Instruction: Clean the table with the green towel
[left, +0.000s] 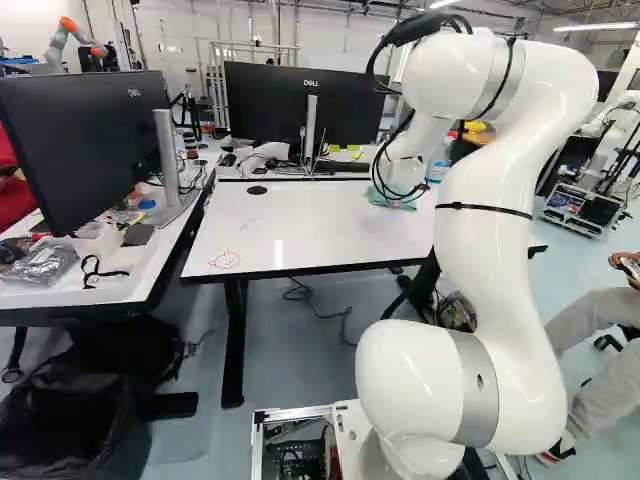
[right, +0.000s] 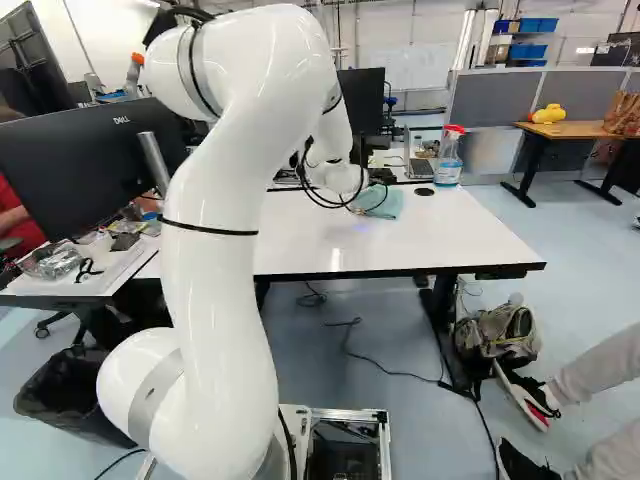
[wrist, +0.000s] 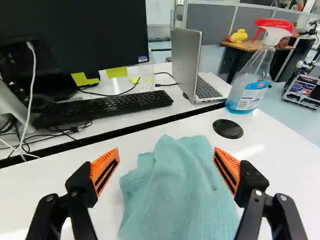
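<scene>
Claw (wrist: 166, 159) spread wide, gripping nothing; green towel (wrist: 175, 195) bunched ahead, between its fingers, on bench (wrist: 285, 155). Risk: closing too high may pinch one fold, then slip.

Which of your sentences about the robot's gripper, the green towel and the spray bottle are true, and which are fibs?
1. The gripper is open. True.
2. The green towel is on the white table. True.
3. The towel is folded into a neat, flat square. False: it is rumpled and bunched up.
4. The spray bottle has a red top. True.
5. The spray bottle has fallen on its side. False: it stands upright.
</scene>
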